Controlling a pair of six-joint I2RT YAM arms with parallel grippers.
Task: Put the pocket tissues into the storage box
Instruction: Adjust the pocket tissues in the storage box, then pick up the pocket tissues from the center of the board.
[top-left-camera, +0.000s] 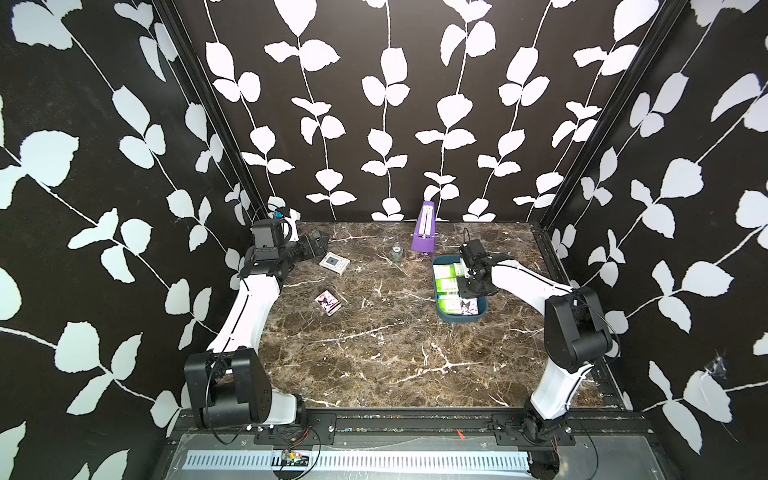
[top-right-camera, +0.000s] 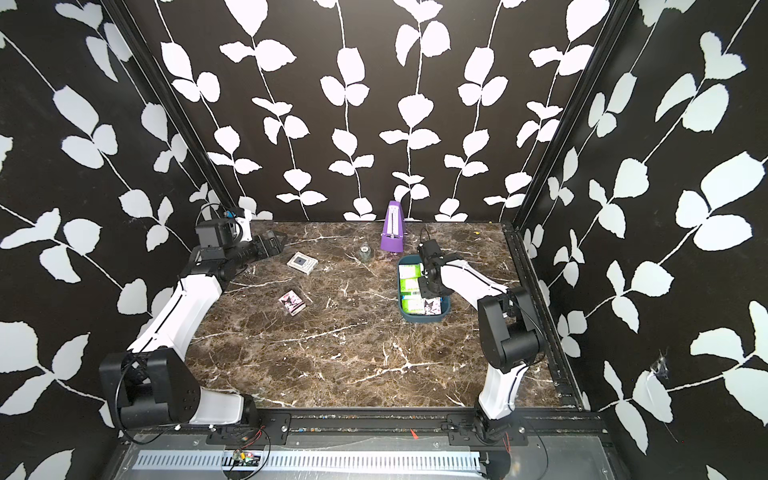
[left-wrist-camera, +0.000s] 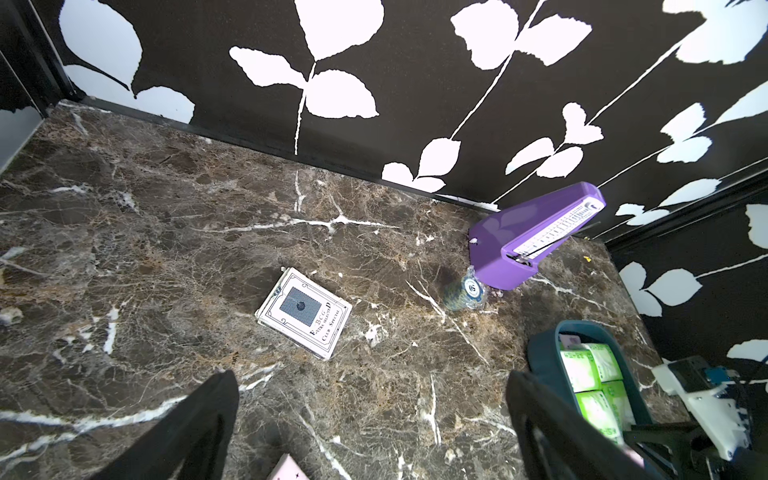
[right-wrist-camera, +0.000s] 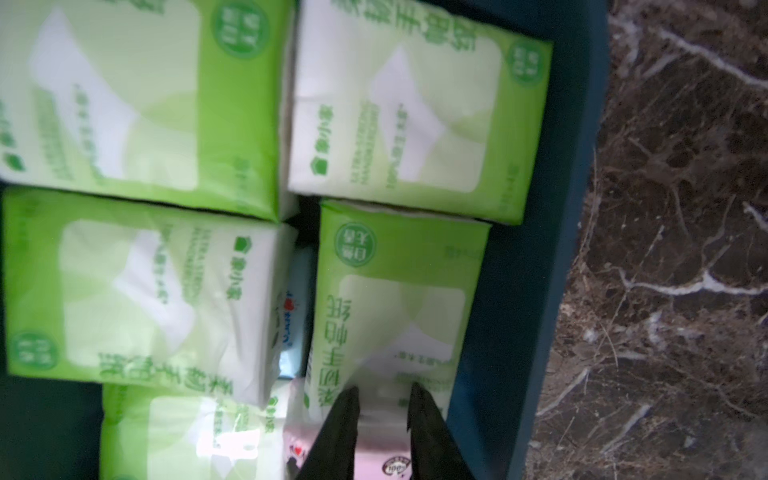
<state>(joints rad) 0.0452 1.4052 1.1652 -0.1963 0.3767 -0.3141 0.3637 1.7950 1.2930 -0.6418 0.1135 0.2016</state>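
Pocket tissues (top-left-camera: 446, 286), small rectangular packets that are mostly white with lime green, fill the dark teal-blue plastic storage box (top-left-camera: 455, 319) in both top views. They lie directly under the right claw (top-left-camera: 467, 291), which points down into the box. One pink-purple packet with a black cartoon figure (top-left-camera: 328, 302) lies alone on the brown marble-patterned table (top-left-camera: 374, 353), well apart from the right claw and nearer the left claw (top-left-camera: 319, 240). A flat white card pack with a dark square (top-left-camera: 334, 263) lies just beside the left claw. A purple pyramid-shaped metronome (top-left-camera: 424, 232) stands beyond the right claw, by the back wall.

In the left wrist view the left claw (left-wrist-camera: 372, 376) is released, its two black fingers (left-wrist-camera: 199, 424) spread wide with bare table and a corner of the pink packet between them. The card pack (left-wrist-camera: 303, 311) lies ahead of it. Farther on, a small stack of chips (left-wrist-camera: 465, 293) sits near the metronome (left-wrist-camera: 536, 241). The storage box (left-wrist-camera: 544, 353) is off to one side.

In the right wrist view the right claw (right-wrist-camera: 384, 388) hangs low over the box. Its dark fingers (right-wrist-camera: 336, 449) stand narrowly apart on either side of a pale pink packet (right-wrist-camera: 382, 453). The picture is blurred, so it cannot be told whether they pinch the packet or only flank it. Green packets (right-wrist-camera: 137, 95) lie ahead of the claw, with a white-and-blue packet (right-wrist-camera: 297, 316) wedged between two of them.
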